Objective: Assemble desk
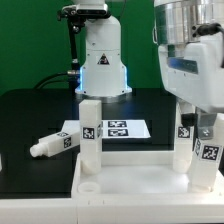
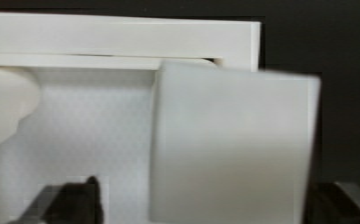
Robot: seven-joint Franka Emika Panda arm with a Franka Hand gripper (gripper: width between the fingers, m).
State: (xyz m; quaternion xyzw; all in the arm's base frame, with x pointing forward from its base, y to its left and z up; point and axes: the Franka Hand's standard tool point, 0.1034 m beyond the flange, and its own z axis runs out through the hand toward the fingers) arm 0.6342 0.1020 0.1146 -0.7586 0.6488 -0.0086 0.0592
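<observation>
Evidently, the gripper (image 2: 209, 205) is spread wider than the upright leg (image 1: 206, 155) at the exterior view's lower right, with nothing clamped. If closed off-centre, the leg could be tipped from its socket in the tabletop (image 1: 130, 180).

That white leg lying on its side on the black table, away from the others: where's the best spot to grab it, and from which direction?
Probably mid-length on the loose leg, coming from straight above and closing across its short width. It lies flat, with table showing along both long sides, and its blocky body offers flat faces to press on.
</observation>
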